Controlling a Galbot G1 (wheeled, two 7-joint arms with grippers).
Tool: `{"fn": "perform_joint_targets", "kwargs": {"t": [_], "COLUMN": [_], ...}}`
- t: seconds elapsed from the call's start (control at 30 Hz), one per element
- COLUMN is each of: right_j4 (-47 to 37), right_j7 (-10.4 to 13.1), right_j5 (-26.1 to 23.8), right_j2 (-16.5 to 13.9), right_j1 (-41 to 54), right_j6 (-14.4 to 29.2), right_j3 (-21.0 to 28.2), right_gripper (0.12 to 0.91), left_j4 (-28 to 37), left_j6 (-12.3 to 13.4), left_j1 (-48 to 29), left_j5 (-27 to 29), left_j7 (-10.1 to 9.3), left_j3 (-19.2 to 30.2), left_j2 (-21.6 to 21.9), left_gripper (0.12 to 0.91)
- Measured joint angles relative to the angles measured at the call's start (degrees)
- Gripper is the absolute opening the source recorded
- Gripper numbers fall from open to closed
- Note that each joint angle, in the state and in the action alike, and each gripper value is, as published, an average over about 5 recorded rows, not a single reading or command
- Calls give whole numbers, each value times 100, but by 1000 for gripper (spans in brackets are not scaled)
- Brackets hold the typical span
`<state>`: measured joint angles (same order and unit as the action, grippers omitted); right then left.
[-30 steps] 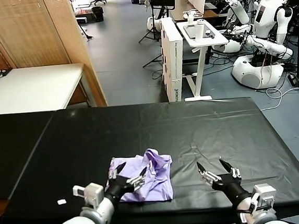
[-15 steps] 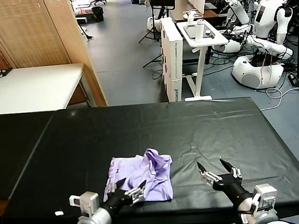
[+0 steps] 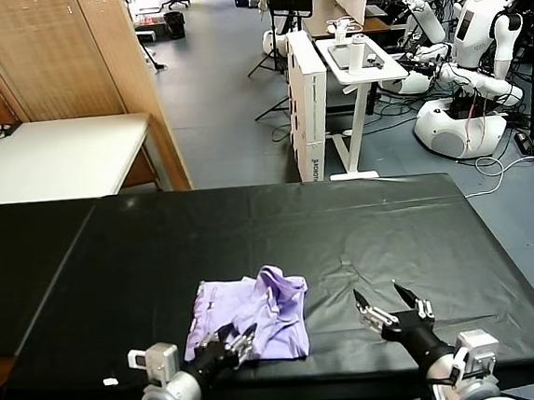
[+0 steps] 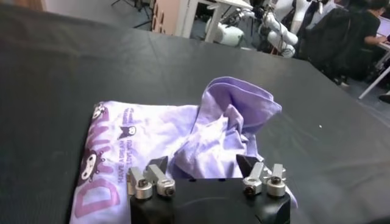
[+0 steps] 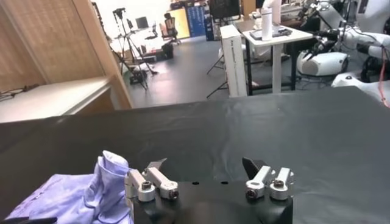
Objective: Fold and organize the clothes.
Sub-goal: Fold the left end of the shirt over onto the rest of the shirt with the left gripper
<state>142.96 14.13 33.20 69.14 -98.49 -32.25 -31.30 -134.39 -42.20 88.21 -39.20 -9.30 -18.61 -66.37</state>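
The lavender T-shirt (image 3: 254, 313) lies folded in a rough square near the front edge of the black table (image 3: 345, 231), with a bunched-up fold at its far right corner. Its purple-and-white print faces up in the left wrist view (image 4: 109, 164). My left gripper (image 3: 225, 339) is open and empty, low at the shirt's near edge (image 4: 203, 163). My right gripper (image 3: 388, 303) is open and empty, above bare table to the right of the shirt (image 5: 204, 164). The shirt also shows in the right wrist view (image 5: 79, 192).
A small white part of my left arm shows at the front left. A white table (image 3: 57, 157) and a wooden screen (image 3: 57, 50) stand behind on the left. A white stand (image 3: 359, 70) and other robots (image 3: 478, 41) are far behind.
My left gripper has drawn back from over the shirt toward the front edge and lowered. The right gripper has stayed in place. The shirt has not moved.
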Motion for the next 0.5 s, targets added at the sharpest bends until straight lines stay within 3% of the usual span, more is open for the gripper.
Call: {"fn": "perform_joint_targets", "kwargs": {"t": [0.07,0.13,0.27,0.5], "right_j4": [16,30,47,45], "right_j7": [0,0,0,0], "right_j5": [-1,-2,-5,-9], "right_j2": [0,0,6,9], "right_j1": [-16,-28,-47,-42], "right_j6": [1,1,2,2], "right_j3": [-14,-21,-23,-36], "right_gripper": [907,907,907,907], "left_j4": [-59,-117,-146,48], "left_j6": [0,0,82,611], "left_j1": [1,-3,-36,-58], "left_j5": [32,101,442,1189], "left_j7": [101,228,496,979], "left_j3": [41,95,250,698], "left_j2": [-6,-15,-36,-27], "left_gripper": [269,218,200,212]}}
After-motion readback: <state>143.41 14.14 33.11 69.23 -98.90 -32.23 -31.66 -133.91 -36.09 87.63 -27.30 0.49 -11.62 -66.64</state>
